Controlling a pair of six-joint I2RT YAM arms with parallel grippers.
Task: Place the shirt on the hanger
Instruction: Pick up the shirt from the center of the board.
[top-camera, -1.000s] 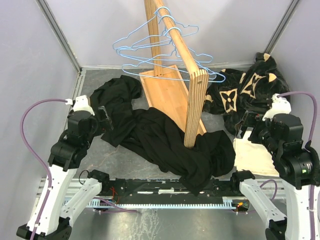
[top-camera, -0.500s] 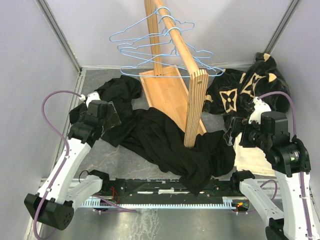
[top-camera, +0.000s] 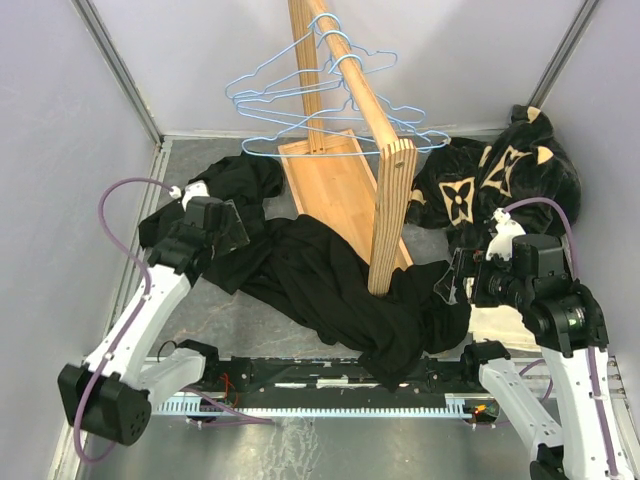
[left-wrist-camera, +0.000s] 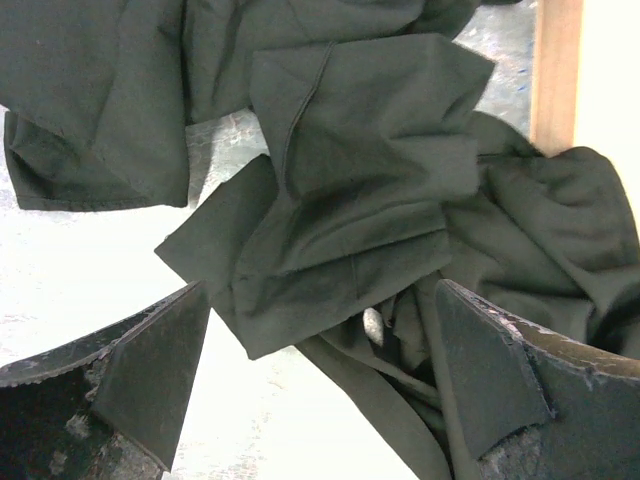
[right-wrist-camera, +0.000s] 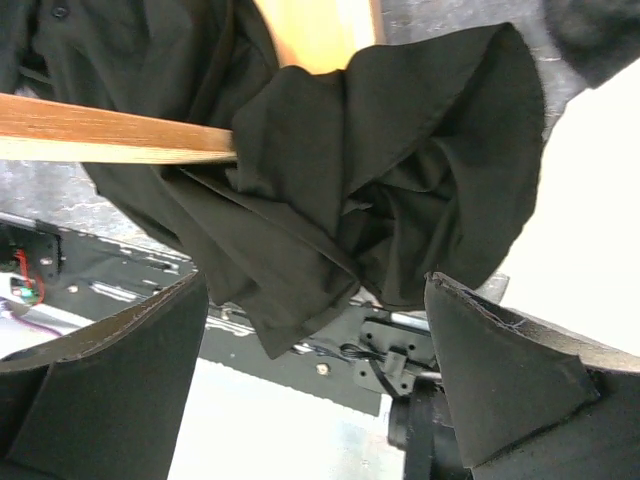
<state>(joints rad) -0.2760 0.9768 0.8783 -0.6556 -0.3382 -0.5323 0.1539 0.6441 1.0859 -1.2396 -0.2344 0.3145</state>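
The shirt (top-camera: 335, 285) lies crumpled on the table around the foot of the wooden rack, one end drooping over the front edge. Its folds fill the left wrist view (left-wrist-camera: 360, 190), where a small white bit (left-wrist-camera: 372, 325) peeks from a crease. Several light-blue wire hangers (top-camera: 300, 100) hang on the rack's sloping bar. My left gripper (top-camera: 228, 232) hovers open at the shirt's left edge, its jaws wide apart (left-wrist-camera: 320, 390) and nothing between them. At the shirt's right end (right-wrist-camera: 400, 200) my right gripper (top-camera: 452, 278) is open too, its jaws (right-wrist-camera: 315, 380) empty.
The wooden rack's base (top-camera: 335, 190) and upright post (top-camera: 392, 215) stand mid-table. A black plush garment with tan flowers (top-camera: 490, 185) lies at back right. More plain black cloth (top-camera: 235, 180) is bunched at back left. A pale board (top-camera: 510, 320) sits under my right arm.
Both arms have swung inward from the table's sides toward the black cloth, the left to its left edge, the right to its right end. The hangers sway slightly.
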